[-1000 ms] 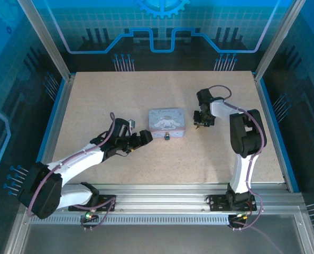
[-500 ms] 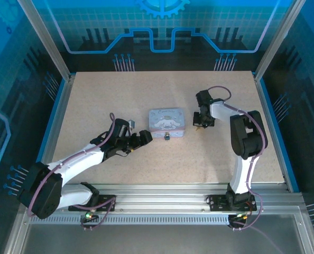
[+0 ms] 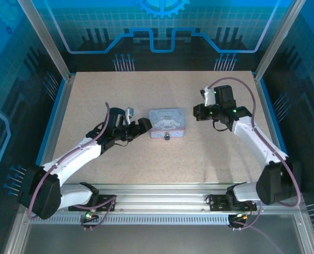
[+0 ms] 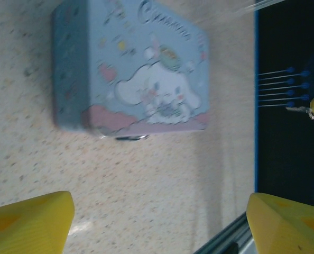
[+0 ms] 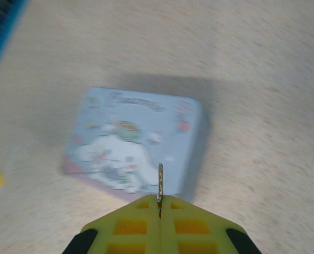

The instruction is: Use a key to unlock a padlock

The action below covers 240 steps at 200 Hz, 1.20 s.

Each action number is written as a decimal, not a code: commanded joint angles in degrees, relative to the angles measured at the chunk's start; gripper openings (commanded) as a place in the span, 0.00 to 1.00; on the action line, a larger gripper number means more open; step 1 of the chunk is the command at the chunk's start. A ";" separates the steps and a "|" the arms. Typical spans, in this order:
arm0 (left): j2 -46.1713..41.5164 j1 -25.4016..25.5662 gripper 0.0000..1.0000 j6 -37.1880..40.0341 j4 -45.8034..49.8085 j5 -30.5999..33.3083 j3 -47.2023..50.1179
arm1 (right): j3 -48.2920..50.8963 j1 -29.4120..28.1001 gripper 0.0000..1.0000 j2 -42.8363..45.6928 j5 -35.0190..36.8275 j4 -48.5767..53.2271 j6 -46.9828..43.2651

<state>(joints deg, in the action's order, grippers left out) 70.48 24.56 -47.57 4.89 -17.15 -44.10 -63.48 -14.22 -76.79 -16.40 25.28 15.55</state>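
The padlock (image 3: 167, 137) is a tiny dark lock at the middle of the near edge of a pale-blue cartoon tin box (image 3: 166, 123). In the left wrist view it is a dark sliver (image 4: 129, 137) under the box's (image 4: 130, 79) pink rim. My left gripper (image 3: 142, 127) stands open just left of the box, its yellow fingers (image 4: 30, 222) wide apart over bare table. My right gripper (image 3: 198, 112) hovers to the right of the box, shut on the key (image 5: 159, 182). The key's thin metal blade sticks out of the yellow fingertips (image 5: 141, 222) toward the box (image 5: 130, 143).
The speckled beige table (image 3: 162, 164) is walled by aluminium posts and blue panels on three sides. A metal rail (image 3: 162, 193) runs along the near edge by the arm bases. Bare table surrounds the box.
My right arm has lifted off the table and stretched out, bringing the gripper up beside the box with the key. My left gripper has edged closer to the box.
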 commanded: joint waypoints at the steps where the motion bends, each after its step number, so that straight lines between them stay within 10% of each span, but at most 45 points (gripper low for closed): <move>1: -0.43 -1.22 0.83 2.25 0.61 -6.05 -4.53 | 2.40 -0.81 0.00 3.07 -15.98 -3.04 -4.95; 60: -0.04 -2.99 0.73 4.33 -2.34 -18.45 -11.04 | 0.85 -4.91 0.00 3.41 -34.66 -2.30 -9.32; 240: 2.34 2.72 0.41 4.74 -9.89 -26.27 -11.23 | -2.87 -12.85 0.00 -3.27 -40.31 -4.88 -6.72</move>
<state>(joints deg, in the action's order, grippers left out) 71.99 26.61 -44.49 -3.70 -41.91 -54.17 -65.39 -26.37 -79.77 -54.72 22.28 7.55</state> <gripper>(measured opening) 0.419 0.059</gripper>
